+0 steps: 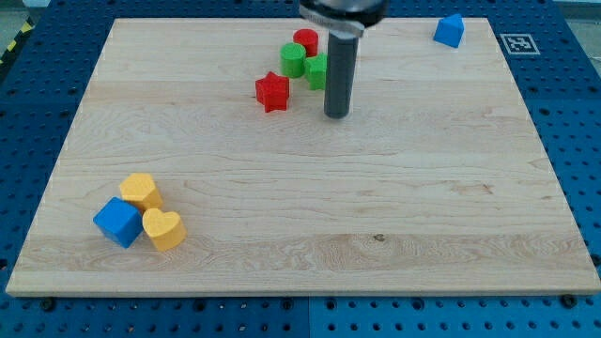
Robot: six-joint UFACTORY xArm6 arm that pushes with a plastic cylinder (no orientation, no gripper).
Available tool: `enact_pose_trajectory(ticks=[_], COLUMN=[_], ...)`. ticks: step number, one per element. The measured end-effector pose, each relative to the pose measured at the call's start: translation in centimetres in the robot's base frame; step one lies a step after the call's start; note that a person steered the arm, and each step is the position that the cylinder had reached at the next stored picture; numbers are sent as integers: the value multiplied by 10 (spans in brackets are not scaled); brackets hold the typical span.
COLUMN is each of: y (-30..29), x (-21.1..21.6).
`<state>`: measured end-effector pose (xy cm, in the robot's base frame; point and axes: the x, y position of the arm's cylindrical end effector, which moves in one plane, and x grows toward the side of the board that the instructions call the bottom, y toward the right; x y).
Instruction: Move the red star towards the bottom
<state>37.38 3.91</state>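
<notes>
The red star point(272, 91) lies on the wooden board point(310, 207) near the view's top, left of centre. My tip point(336, 115) rests on the board to the right of the red star and slightly lower, with a gap between them. The dark rod rises from the tip to the view's top edge. It hides part of a green block point(315, 70).
A green round block point(294, 58) and a red cylinder point(305, 41) sit just above and right of the red star. A blue block point(449, 30) lies at the top right. At the bottom left are a blue cube point(118, 222), a yellow block point(141, 191) and a yellow heart point(163, 229).
</notes>
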Motion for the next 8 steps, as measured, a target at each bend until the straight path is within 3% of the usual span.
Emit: enact_pose_trajectory(ticks=[1,3,6,7,8], y=[-39,-94,-94,-57,-58], x=[-37,-45,-24,-22,15])
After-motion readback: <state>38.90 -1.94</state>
